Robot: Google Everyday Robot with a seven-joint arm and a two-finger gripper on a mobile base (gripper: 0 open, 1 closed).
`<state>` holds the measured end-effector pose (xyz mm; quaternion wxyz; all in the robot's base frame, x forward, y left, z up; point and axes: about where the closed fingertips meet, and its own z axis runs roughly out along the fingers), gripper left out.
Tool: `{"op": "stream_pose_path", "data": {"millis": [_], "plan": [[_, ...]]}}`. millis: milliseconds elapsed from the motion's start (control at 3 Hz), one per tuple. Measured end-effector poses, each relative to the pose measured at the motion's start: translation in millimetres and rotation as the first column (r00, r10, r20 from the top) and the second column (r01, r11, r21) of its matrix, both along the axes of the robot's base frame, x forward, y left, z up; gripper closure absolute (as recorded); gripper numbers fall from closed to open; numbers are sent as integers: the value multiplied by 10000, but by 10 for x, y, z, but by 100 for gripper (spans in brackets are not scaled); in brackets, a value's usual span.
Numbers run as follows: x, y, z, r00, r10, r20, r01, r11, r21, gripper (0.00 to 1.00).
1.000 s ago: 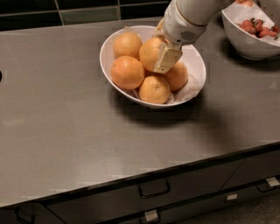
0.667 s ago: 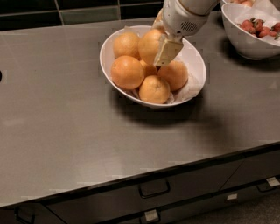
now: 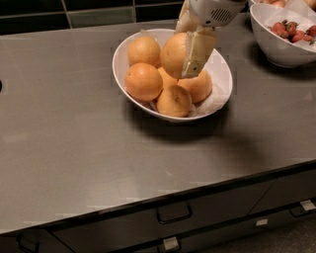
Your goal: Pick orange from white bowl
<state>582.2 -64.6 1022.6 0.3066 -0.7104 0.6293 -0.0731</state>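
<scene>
The white bowl (image 3: 221, 64) sits on the grey counter, lined with crumpled white paper and holding several oranges. My gripper (image 3: 185, 49) comes down from the top of the view and is shut on a large pale orange (image 3: 174, 54), which hangs above the others in the bowl. One cream finger (image 3: 197, 52) lies across the orange's right side; the other is behind the fruit. A smaller orange (image 3: 174, 101) lies at the bowl's front.
A rounder white bowl (image 3: 276, 47) with red berries stands at the back right. The counter's front edge runs above drawers with handles (image 3: 174, 213). A dark tiled wall (image 3: 74, 12) runs along the back.
The gripper has risen with the orange in it, lifting it from among the other oranges to above them.
</scene>
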Motion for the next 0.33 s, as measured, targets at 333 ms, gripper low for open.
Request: {"op": "stream_pose_path", "data": {"millis": [333], "plan": [[-68, -18, 163, 9990, -174, 405, 179, 9998, -132, 100]]}}
